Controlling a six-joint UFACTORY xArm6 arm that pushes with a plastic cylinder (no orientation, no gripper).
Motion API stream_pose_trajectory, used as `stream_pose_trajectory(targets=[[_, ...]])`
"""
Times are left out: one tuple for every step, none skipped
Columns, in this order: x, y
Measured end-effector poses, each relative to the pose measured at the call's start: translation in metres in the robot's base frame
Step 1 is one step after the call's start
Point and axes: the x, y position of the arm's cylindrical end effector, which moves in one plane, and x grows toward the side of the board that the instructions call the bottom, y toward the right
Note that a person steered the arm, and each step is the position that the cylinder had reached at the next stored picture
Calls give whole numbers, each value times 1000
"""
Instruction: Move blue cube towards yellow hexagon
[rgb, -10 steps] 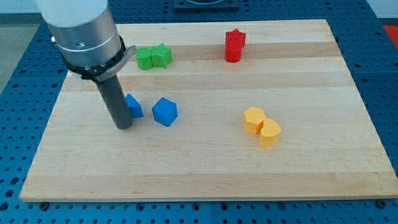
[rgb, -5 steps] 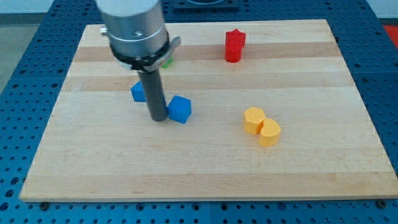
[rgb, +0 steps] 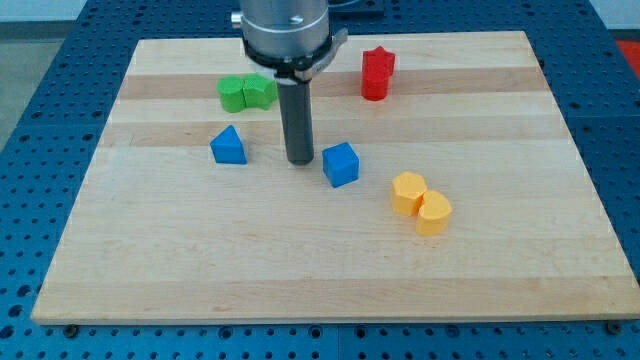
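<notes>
Tip (rgb: 300, 160) planted on the wooden bench (rgb: 200, 270), just to the view's left of the blue cube (rgb: 341, 164) and slightly above it in the view; a thin gap seems to separate the two, though contact cannot be ruled out from this angle. No fingers on this rig (only a straight dark rod under a grey cylindrical housing), so no grasp state to tell.

Blue cube near the middle of the bench, turned so one corner faces the view's bottom. To its lower right in the view, near but apart: yellow hexagon (rgb: 407, 192), touching a second yellow block (rgb: 434, 213) with a rounded outline (exact shape hard to make out) that sits at its lower right.

To the view's left of the tip, well apart from the cube: another blue block (rgb: 228, 146), peaked on top, roughly triangular.

Toward the view's top left of the rod: two green blocks touching side by side, the left one (rgb: 232, 94) rounded, the right one (rgb: 259, 91) star-like and close beside the arm's housing.

Toward the view's top right of the rod: two red blocks touching, a star-shaped one behind a round one.
</notes>
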Motion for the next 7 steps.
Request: stream_pose_trajectory(targets=[[-8, 21], [24, 23], [36, 23], [36, 18], [37, -5], [37, 16], [37, 45]])
